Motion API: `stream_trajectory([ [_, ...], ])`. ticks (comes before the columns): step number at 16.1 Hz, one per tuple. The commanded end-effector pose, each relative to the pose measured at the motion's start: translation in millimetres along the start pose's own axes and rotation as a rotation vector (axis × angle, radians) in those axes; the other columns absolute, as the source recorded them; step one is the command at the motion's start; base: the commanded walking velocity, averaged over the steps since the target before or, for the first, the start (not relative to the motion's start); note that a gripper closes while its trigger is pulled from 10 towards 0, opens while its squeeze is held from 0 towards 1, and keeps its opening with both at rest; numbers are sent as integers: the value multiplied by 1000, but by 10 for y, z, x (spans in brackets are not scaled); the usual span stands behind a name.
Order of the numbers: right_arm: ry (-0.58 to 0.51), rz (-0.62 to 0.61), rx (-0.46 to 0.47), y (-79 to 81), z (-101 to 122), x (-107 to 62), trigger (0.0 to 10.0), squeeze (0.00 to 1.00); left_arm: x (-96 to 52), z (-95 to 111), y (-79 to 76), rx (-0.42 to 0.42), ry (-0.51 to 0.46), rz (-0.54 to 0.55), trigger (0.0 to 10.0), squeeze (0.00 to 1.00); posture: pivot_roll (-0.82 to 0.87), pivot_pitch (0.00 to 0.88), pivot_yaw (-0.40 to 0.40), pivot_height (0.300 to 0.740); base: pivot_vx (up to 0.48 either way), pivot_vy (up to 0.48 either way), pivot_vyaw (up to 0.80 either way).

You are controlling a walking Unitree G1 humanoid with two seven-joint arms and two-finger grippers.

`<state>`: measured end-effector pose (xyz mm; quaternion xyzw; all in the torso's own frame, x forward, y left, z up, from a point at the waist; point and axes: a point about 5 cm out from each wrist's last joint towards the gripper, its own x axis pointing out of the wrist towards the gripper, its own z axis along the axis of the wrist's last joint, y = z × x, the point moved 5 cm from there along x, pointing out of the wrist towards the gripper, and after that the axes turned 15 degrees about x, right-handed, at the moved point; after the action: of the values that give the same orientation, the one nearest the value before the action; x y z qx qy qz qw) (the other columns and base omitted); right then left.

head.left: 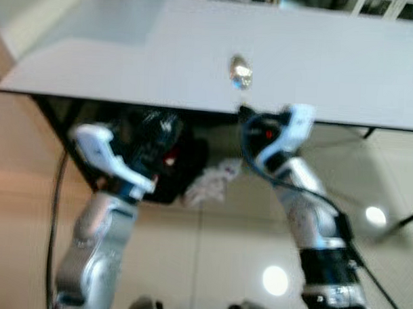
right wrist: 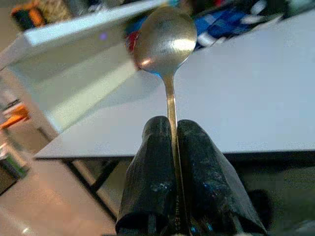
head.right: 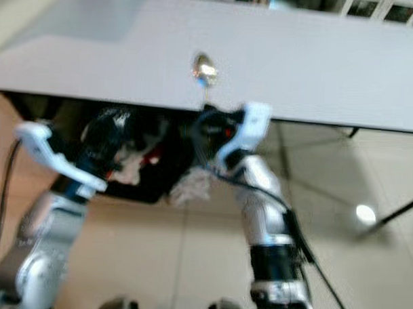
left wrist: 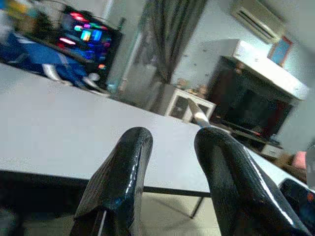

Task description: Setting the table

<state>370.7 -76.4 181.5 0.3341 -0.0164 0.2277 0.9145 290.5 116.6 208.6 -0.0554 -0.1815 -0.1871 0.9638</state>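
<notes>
A metal spoon (right wrist: pixel 165 42) lies about level in my right gripper (right wrist: pixel 172 127), whose two black fingers are shut on its handle. Its bowl (head.left: pixel 240 72) reaches forward over the near edge of the long pale grey table (head.left: pixel 128 57). The right gripper (head.left: pixel 247 118) sits at that edge, near the middle. My left gripper (left wrist: pixel 170 140) is open with nothing between its fingers. It is held low in front of the table's near edge, to the left of the spoon, and points across the tabletop (left wrist: pixel 59 128).
Under the table lie dark bags (head.left: pixel 172 160) and a crumpled white item (head.left: pixel 211 183). A black cable (head.left: pixel 55 210) runs down the left side. A thin table leg (head.left: pixel 401 226) slants at the right. The floor is glossy tile with light spots.
</notes>
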Motion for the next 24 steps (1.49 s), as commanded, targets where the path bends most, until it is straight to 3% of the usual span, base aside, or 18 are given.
stream_trajectory([
  [1,-11,37,-3,123,18,35,10000,0,-13,32,60,26,-2,21,10000,0,-109,129,-7,740,0,-424,0],
  [4,-9,41,-16,127,16,28,10000,0,11,-35,208,55,39,118,10000,0,-112,128,-9,740,86,-139,0],
  [8,-1,20,-38,87,18,23,10000,0,-30,-66,298,104,59,148,10000,0,-113,124,-12,740,238,0,0],
  [11,0,18,-35,74,26,16,10000,0,-24,-62,295,94,57,150,10000,0,-114,124,-12,740,480,0,-800],
  [14,6,-8,-76,40,20,18,10000,0,-22,-92,264,93,64,144,10000,0,-115,127,-11,740,480,0,0],
  [21,20,160,-51,270,15,-42,10000,0,8,-59,218,101,57,130,10000,0,-116,134,-8,740,480,0,221],
  [24,16,128,-52,234,36,-17,10000,0,17,-53,195,106,56,119,10000,0,-117,135,-6,740,480,0,256],
])
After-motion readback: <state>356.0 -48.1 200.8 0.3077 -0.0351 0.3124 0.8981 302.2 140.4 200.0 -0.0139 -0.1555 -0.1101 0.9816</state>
